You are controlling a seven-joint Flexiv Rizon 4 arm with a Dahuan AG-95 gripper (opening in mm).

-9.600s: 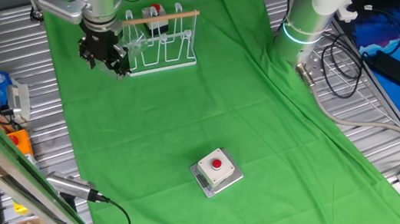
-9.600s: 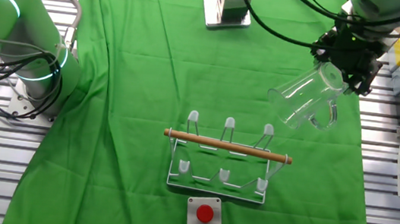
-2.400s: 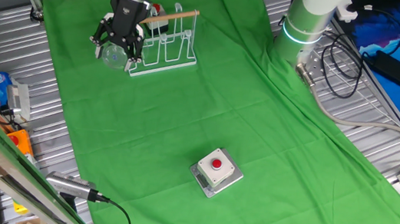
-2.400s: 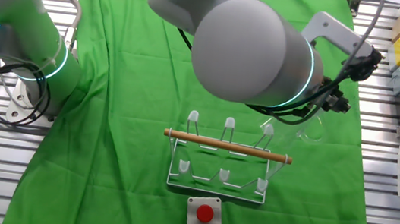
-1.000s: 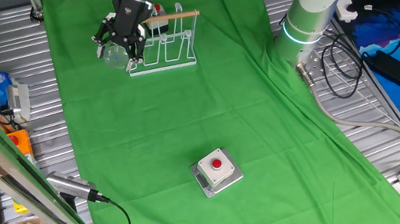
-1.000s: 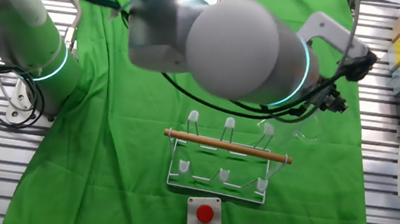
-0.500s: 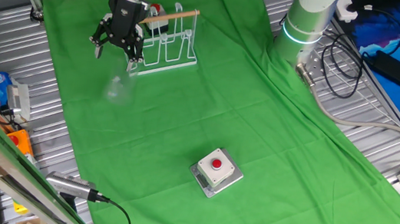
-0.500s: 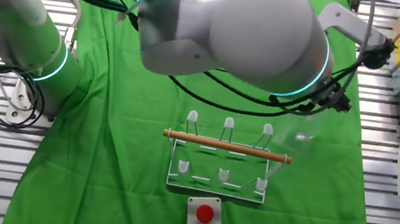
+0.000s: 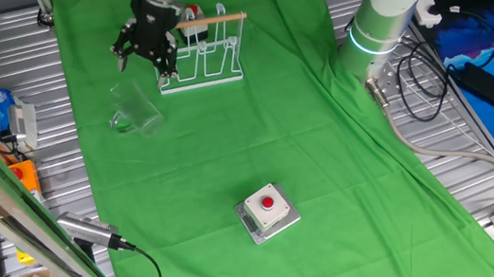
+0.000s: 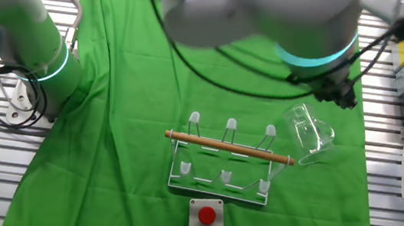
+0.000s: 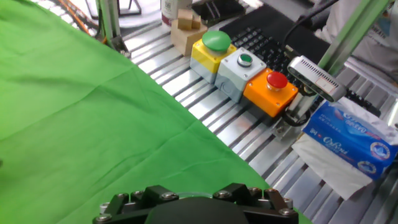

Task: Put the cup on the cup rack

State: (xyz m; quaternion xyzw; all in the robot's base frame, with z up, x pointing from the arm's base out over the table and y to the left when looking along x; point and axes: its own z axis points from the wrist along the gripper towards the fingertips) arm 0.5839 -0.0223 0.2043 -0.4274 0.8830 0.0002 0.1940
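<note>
Step in hand: placing, failed; judged a re-grasp stage, task not done. Cup (image 9: 135,109): clear glass, lying on its side on the green cloth (image 9: 258,130), just beside the rack end, apart from it, not on any loop; in the other fixed view cup (image 10: 309,134) sits off the dowel's end, mouth tilted, touching nothing but cloth as far as visible. Rack (image 9: 203,51): white wire, upright loops, wooden dowel (image 10: 230,147) across top, all loops bare. Gripper (image 9: 146,52): above cloth next to rack, fingers spread apart, nothing between them; hand view shows only finger bases, cloth, button boxes (image 11: 249,71) and tissue pack (image 11: 348,140), no cup in sight. Grey box w/ red button (image 9: 267,210): well apart from cup, near cloth's front; second one just beside rack base (image 10: 206,215). Next move, judged: come down over cup, turn wrist to suit its lying pose, close on wall or rim, lift, invert over end loop; glass hard to see and prone to roll, so approach slow. Vs. 1.0 s ago: cup then held at gripper by rack end; 0.5 s ago already out of fingers, blurred below them; now at rest on cloth further from rack. Gripper approx. same spot, height unchanged. Rack, boxes unchanged.
</note>
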